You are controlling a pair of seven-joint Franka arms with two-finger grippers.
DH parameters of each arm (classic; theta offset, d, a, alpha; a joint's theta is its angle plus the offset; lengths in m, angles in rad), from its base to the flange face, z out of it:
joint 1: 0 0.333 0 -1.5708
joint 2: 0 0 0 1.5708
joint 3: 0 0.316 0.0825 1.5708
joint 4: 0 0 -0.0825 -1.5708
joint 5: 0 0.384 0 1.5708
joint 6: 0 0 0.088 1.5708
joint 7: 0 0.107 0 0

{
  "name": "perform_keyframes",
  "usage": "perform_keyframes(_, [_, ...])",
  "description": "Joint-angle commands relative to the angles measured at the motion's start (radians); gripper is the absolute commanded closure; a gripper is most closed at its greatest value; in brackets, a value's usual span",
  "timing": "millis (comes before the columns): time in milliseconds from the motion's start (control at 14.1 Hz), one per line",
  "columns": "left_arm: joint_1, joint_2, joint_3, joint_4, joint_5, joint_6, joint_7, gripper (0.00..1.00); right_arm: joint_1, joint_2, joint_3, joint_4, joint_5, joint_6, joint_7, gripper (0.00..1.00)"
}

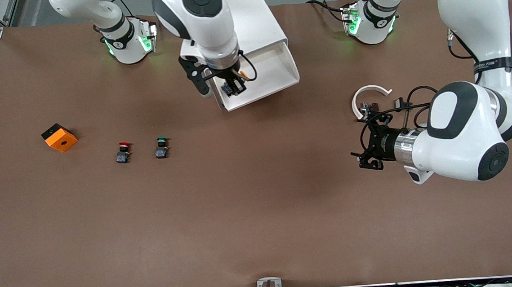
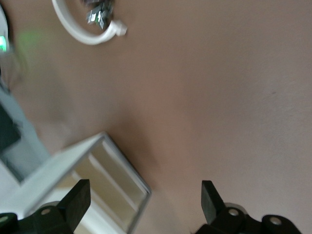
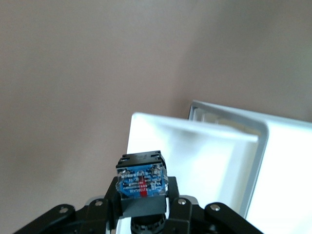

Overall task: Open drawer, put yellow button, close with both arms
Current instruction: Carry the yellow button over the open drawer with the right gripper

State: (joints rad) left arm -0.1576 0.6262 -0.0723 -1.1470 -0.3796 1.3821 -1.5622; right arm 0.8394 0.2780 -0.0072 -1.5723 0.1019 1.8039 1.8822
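Two grippers are working: the right gripper (image 1: pixel 233 85) is clamping the yellow button (image 3: pixel 141 181) over the pulled-out drawer (image 1: pixel 274 77), while the left gripper (image 1: pixel 367 151), fingers spread wide and empty, is moving above the table (image 1: pixel 261 215) at the drawer's 4 o'clock.

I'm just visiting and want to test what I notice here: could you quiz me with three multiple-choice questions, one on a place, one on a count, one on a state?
1. The right gripper is over:
A the orange block
B the open drawer
C bare table

2. Buttons standing on the table:
A one
B two
C four

3. The left gripper is:
A open, holding nothing
B shut on a ring
C shut on a button

Answers:
1 B, it holds the yellow button above the pulled-out tray.
2 B, the red-capped button and green-capped button.
3 A, its fingers stand apart over table.
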Motion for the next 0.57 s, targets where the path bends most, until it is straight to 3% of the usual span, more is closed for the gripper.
perform_keyframes(0, [-0.005,-0.052,0.002,-0.019,0.085,0.011,0.153,0.0,0.058,0.038,-0.016,0.038,-0.001,-0.015,0.11,1.0])
perform_keyframes(496, [-0.016,-0.098,-0.003,-0.025,0.211,0.012,0.459,0.0,0.142,0.142,-0.014,0.107,-0.001,0.026,0.325,1.0])
